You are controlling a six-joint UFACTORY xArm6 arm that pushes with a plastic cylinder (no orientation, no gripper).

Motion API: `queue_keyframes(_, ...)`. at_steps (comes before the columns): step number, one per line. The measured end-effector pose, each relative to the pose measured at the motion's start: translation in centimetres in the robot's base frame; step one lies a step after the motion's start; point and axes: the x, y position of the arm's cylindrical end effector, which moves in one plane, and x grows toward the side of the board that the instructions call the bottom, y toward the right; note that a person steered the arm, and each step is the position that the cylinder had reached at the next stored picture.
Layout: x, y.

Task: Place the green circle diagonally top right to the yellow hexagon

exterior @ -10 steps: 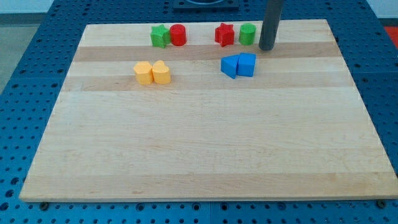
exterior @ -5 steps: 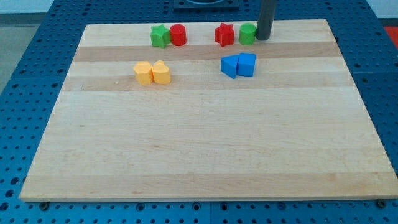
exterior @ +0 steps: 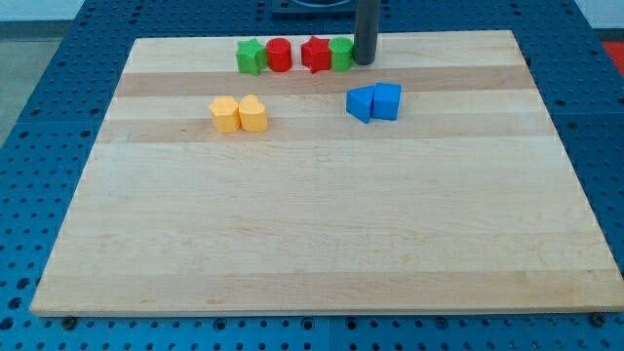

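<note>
The green circle (exterior: 340, 54) sits near the view's top edge of the board, touching the red star (exterior: 316, 54) on its left. My tip (exterior: 365, 61) rests against the green circle's right side. The yellow hexagon (exterior: 224, 113) lies lower left, touching another yellow block (exterior: 253, 114) on its right. The green circle is up and to the right of the yellow hexagon, well apart from it.
A green star (exterior: 251, 57) and a red circle (exterior: 279, 55) sit together left of the red star. Two blue blocks (exterior: 373, 101) lie touching each other just below my tip. The wooden board (exterior: 322, 224) rests on a blue pegboard.
My tip moved left along the top of the board, pushing the green circle and the red star left with it. The red star now sits next to the red circle.
</note>
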Motion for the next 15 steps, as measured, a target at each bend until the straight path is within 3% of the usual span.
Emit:
queue_keyframes(4,-2.8,-0.4)
queue_keyframes(6,-2.8,-3.3)
queue_keyframes(11,2.7,-3.9)
queue_keyframes(13,4.9,-1.2)
queue_keyframes(15,6.2,-3.5)
